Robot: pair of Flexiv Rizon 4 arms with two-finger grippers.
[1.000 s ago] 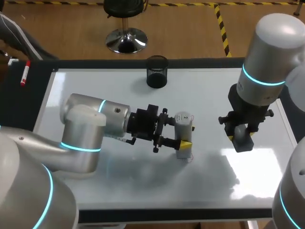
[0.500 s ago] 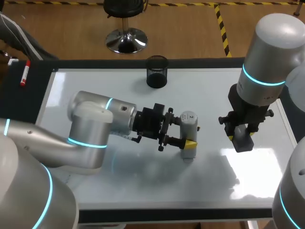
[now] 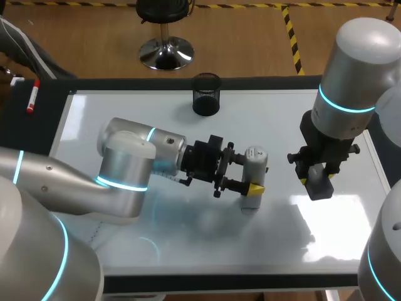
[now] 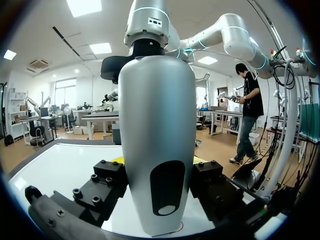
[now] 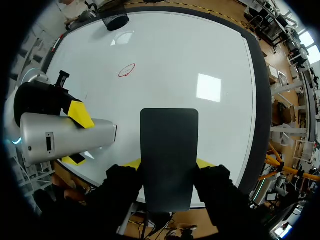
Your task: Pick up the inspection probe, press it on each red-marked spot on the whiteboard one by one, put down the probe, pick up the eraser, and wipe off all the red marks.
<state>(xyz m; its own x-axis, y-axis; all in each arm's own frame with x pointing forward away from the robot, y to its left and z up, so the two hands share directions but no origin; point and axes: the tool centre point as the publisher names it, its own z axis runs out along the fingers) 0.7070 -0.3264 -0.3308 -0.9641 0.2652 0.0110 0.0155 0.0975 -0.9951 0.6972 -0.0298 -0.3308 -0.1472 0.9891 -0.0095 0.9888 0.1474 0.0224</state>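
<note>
My left gripper [image 3: 252, 179] is shut on the silver-grey inspection probe [image 3: 255, 157], which stands upright near the middle of the whiteboard [image 3: 125, 113]. In the left wrist view the probe [image 4: 157, 140] fills the space between the fingers, and a thin red arc [image 4: 178, 227] shows on the board at its lower end. My right gripper [image 3: 318, 179] hovers over the board's right side, shut on the dark eraser [image 3: 319, 183]. In the right wrist view the eraser [image 5: 169, 155] sits between the yellow tips, the probe [image 5: 65, 137] lies beside it, and a red oval mark [image 5: 127, 70] is drawn further ahead.
A black cup [image 3: 206, 94] stands at the board's far edge, near the middle. A red marker pen [image 3: 31, 97] lies on the dark border left of the board. The board's dark frame [image 3: 250, 282] runs along the near edge.
My left arm has carried the probe a short way to the right across the board. The right arm and the eraser have stayed where they were.
</note>
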